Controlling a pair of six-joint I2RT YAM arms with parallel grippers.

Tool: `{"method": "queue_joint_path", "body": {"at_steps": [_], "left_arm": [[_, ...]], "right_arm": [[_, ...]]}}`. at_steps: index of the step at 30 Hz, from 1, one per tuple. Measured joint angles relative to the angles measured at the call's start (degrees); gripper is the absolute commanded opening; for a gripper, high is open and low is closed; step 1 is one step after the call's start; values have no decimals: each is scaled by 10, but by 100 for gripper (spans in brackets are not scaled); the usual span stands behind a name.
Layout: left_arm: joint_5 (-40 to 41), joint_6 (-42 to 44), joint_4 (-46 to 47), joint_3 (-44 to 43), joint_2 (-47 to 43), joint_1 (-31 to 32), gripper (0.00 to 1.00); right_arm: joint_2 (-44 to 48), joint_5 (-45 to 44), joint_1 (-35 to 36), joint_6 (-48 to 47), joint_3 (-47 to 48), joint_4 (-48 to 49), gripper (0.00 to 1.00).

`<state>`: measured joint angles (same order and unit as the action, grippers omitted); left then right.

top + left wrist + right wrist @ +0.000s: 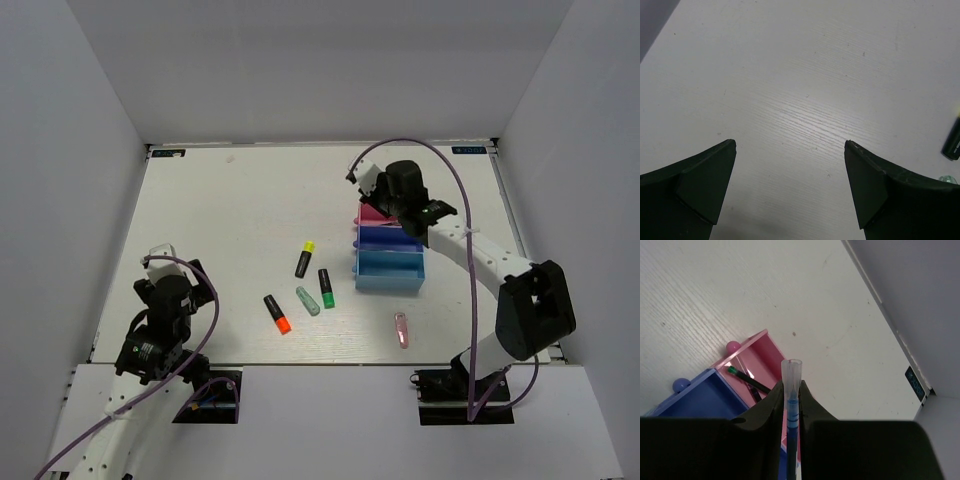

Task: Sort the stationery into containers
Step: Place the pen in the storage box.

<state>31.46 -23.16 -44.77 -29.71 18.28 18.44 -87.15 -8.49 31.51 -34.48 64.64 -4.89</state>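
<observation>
The left arm and right arm pair white links with bulky black joint housings, each trailing a lilac cable above black base plates. The left gripper shows wedge-shaped, matte-black fingers; a green speck on each wrist is possibly a light.

The white table carries three joined trays: the pink tray lies directly under the right gripper, with the dark blue tray and light blue tray in front of it. Between that gripper and the left gripper lie the yellow highlighter, green highlighter, orange highlighter and pale green stick. A pink clip lies in front of the light blue tray.
</observation>
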Motion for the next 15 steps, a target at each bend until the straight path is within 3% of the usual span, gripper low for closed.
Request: {"method": "queue_joint_path", "body": {"at_steps": [15], "left_arm": [[-5,1,0,0,12,0,100]], "right_arm": [[-69,287,-96,-75,44,0,0]]}}
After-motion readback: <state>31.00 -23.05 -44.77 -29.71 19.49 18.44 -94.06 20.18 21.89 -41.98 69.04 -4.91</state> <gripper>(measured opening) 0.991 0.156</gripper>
